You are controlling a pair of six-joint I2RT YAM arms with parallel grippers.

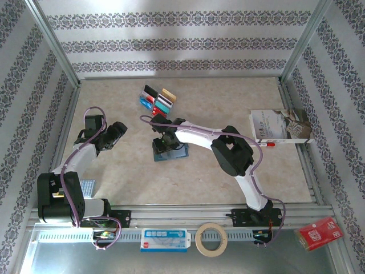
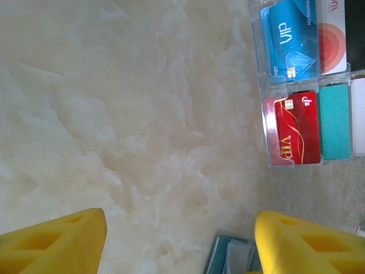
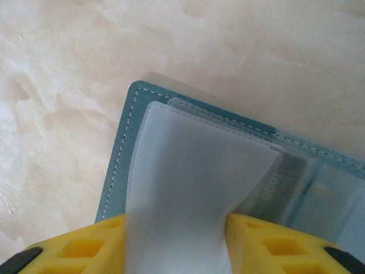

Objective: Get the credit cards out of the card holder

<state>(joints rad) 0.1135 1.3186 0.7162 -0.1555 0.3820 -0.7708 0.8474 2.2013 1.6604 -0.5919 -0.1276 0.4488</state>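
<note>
The right gripper has its yellow fingers part open over a frosted, stitched plastic sleeve. The sleeve belongs to the slate-blue rectangular card holder, which lies open on the beige marbled table directly beneath the gripper. Just right of the fingertips, a pocketed card reads "logo".

Beyond this gripper, apart from the holder, thin plastic credit cards lie in rows. The left gripper is released, with nothing between its fingers. Ahead of it and to its right lie a blue card marked "VIP", a red card with gold "VIP", and a teal card.

Far to the right gripper's right lies a white-and-brown printed booklet. A tape roll and a red packet sit back by the arm bases.
</note>
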